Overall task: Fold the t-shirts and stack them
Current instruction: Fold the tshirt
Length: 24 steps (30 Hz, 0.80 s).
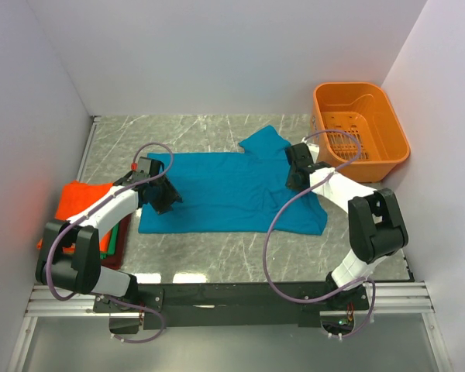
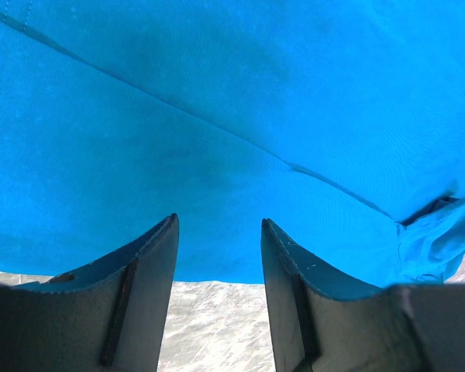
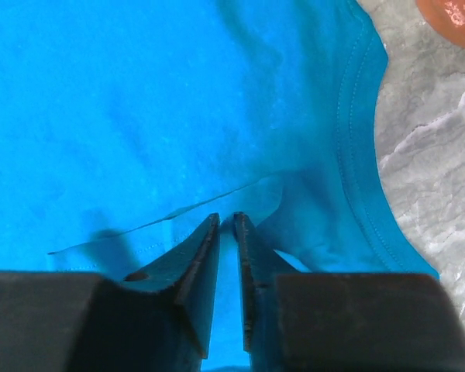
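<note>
One teal-blue t-shirt [image 1: 225,194] — soft, rumpled, marbled table [image 1: 201,128]

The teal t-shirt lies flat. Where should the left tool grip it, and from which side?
Grip the teal t-shirt at its left edge, coming in low from the left with the left tool. That edge lies flat and free on the table, so a finger can probably slide under it.

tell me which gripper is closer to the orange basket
Right. The right gripper hangs over the collar end of the teal-blue t-shirt, close beside the orange plastic basket; the left gripper is at the shirt's opposite end, far from it.
</note>
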Each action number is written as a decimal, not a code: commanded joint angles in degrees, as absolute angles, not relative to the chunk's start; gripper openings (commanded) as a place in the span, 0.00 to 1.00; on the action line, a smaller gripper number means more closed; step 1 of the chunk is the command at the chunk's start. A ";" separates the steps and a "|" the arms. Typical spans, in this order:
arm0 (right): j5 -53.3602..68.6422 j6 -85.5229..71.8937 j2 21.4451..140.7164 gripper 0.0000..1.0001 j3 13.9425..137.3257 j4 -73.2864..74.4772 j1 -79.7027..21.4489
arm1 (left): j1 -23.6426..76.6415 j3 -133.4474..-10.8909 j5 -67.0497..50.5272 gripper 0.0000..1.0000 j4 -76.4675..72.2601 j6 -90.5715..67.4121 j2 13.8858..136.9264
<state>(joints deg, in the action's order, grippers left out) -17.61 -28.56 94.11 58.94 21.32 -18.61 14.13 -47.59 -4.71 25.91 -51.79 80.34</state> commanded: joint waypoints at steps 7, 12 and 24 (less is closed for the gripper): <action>-20.65 -26.98 90.53 0.48 62.84 22.05 -21.97 | 14.41 -47.81 -3.87 0.52 24.79 -52.65 79.10; -19.60 -26.63 91.75 0.50 66.00 22.68 -25.92 | 14.41 -48.34 -3.52 0.52 25.05 -53.00 79.10; -17.31 -26.28 104.05 0.52 74.26 25.48 -30.23 | 14.41 -48.34 -2.81 0.52 25.84 -53.61 78.05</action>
